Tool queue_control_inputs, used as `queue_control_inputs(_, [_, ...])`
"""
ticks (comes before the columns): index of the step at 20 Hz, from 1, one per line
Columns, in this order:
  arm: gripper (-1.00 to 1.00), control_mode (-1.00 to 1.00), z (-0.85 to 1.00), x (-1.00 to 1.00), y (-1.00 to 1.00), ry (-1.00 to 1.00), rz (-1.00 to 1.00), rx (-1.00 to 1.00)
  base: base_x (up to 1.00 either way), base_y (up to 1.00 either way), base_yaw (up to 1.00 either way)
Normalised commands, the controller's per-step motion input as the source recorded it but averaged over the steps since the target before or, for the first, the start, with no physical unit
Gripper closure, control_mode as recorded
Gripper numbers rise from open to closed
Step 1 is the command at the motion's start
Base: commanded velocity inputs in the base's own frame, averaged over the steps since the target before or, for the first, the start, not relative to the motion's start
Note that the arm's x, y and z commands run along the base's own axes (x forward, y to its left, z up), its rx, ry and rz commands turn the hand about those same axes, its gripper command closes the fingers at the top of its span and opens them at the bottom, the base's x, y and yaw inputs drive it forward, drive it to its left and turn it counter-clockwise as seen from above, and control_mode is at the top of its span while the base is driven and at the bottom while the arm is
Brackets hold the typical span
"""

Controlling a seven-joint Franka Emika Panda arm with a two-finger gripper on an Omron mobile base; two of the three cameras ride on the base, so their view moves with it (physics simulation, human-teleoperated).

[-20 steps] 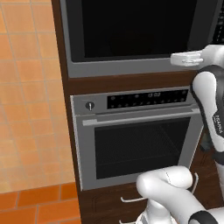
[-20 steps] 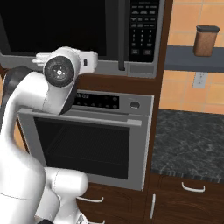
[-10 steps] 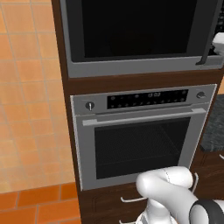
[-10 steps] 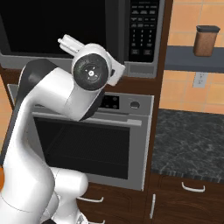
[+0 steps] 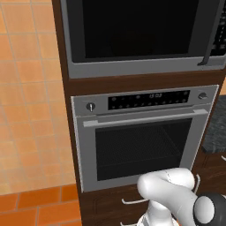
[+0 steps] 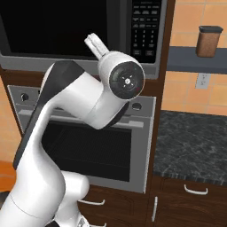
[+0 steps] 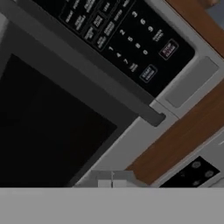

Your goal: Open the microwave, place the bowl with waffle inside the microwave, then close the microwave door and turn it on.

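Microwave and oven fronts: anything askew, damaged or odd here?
Nothing stands out. The microwave door sits shut and flush, its handle straight beside the keypad; the oven below is closed too.

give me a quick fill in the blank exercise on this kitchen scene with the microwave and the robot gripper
1. The microwave door is ____.
2. The oven sits directly ____ the microwave.
3. The gripper has its fingers ____.
4. The keypad is on the ____ side of the microwave's front.

Missing words: closed; below; shut; right
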Motion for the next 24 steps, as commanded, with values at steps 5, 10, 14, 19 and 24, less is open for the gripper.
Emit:
queue_control_inputs(5, [1.00, -1.00, 0.00, 0.15, -0.36, 0.04, -0.02, 0.24, 0.00, 0.00, 0.00])
queue_control_inputs(10, [1.00, -1.00, 0.00, 0.16, -0.20, 0.00, -0.07, 0.31, 0.00, 0.00, 0.00])
queue_control_inputs(14, [1.00, -1.00, 0.00, 0.22, 0.00, 0.00, -0.04, 0.14, 0.00, 0.00, 0.00])
queue_control_inputs(19, [1.00, -1.00, 0.00, 0.53, 0.00, 0.00, -0.05, 0.17, 0.00, 0.00, 0.00])
queue_control_inputs(24, [1.00, -1.00, -0.01, 0.54, -0.02, 0.00, -0.06, 0.17, 0.00, 0.00, 0.00])
